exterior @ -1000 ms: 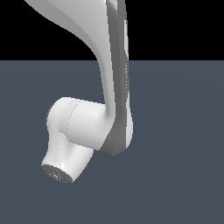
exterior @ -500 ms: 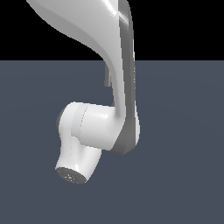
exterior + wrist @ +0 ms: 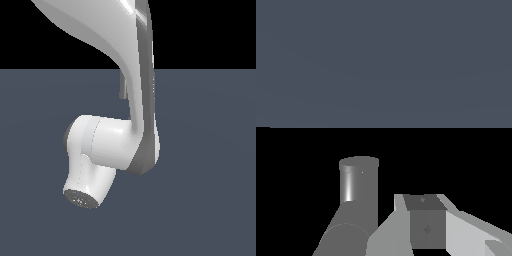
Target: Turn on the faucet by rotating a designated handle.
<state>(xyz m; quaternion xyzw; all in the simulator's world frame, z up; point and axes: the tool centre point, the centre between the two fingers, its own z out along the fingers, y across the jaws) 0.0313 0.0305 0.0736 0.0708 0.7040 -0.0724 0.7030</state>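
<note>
In the exterior view the white-and-grey arm (image 3: 135, 115) fills the middle and hides my gripper. Only a thin grey sliver of the faucet (image 3: 121, 91) shows behind the arm. In the wrist view a grey metallic upright cylinder with a flat top (image 3: 358, 185) stands on a thicker grey piece; it is part of the faucet, and I cannot tell which part. My gripper (image 3: 426, 222) shows only as one grey finger block with pale sides, close beside that cylinder. I cannot pick out the handle as a lever, or see contact.
A flat dark blue-grey floor (image 3: 210, 200) runs all around, with black background above it. The arm's round white joint housing (image 3: 95, 145) and its capped end (image 3: 81, 197) hang low at the exterior view's left of the arm.
The arm has swung toward the exterior view's right. The thin grey sliver of the faucet now shows behind it.
</note>
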